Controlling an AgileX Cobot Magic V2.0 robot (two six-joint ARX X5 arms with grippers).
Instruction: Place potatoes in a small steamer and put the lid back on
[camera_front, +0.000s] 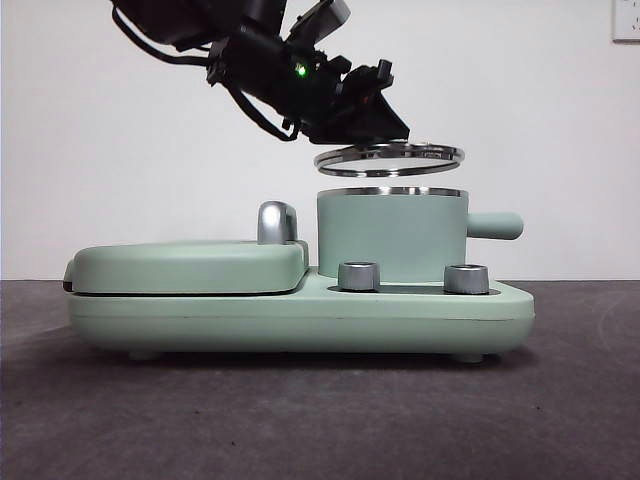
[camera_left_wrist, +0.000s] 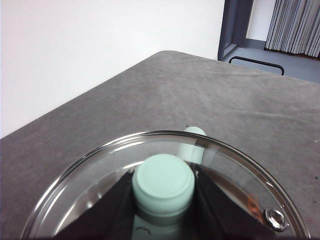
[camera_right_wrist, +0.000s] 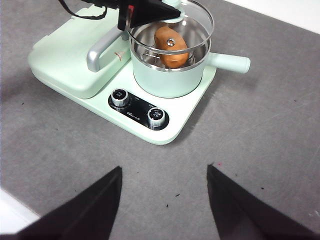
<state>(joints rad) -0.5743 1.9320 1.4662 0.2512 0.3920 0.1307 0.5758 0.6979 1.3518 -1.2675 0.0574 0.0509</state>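
My left gripper is shut on the mint-green knob of the round glass lid and holds it level a little above the small steamer, apart from its steel rim. In the right wrist view the orange-brown potato lies inside the steamer, seen through the lid. The potato is hidden in the front view. My right gripper is open and empty, above the grey table in front of the appliance.
The steamer stands on a mint-green base with two steel dials. A flat green grill cover with a steel handle lies beside it. The pot's side handle sticks out sideways.
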